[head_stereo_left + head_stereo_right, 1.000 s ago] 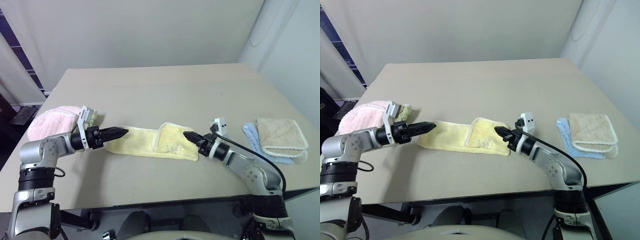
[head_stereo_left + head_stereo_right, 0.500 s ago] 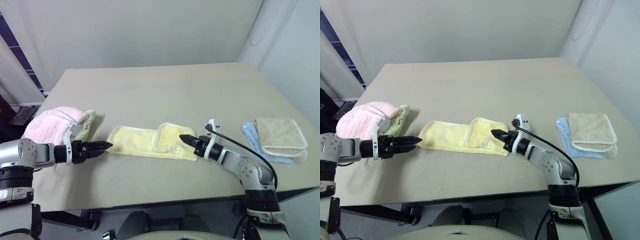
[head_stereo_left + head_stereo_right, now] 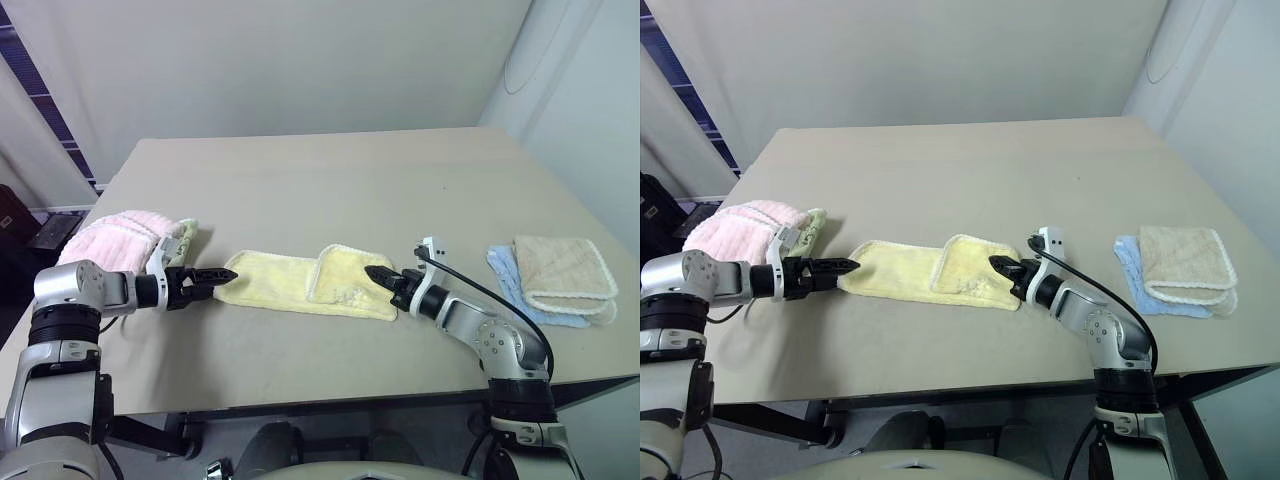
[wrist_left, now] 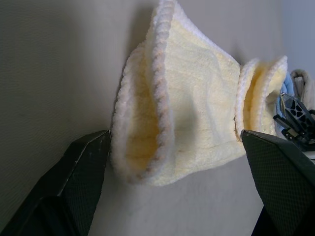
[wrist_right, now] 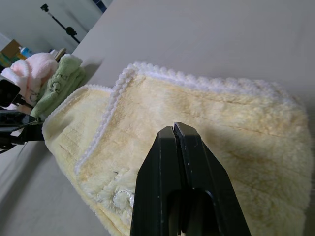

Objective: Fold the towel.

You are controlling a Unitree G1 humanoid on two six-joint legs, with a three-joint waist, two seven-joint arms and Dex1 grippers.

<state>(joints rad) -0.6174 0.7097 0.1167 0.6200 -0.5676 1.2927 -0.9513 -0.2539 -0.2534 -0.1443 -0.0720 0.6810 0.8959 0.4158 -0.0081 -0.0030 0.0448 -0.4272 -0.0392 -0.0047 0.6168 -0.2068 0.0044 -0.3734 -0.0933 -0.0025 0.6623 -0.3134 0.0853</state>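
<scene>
Beige table (image 3: 330, 180) carries the towel (image 3: 300, 284), mid-front, right end folded over. My left gripper (image 3: 226, 274) lies low at the towel's left edge, fingers spread wide, nothing grasped; a second ago it hung over that end. My right gripper (image 3: 373, 273), clenched empty, rests at the folded end, much as before.

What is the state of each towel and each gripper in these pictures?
pale yellow towel: flat on the table, right end folded over.
pink towel: folded, on a green towel.
beige towel: folded, atop a blue towel.
left gripper: open, at the yellow towel's left end.
right gripper: shut, over the folded part.
</scene>
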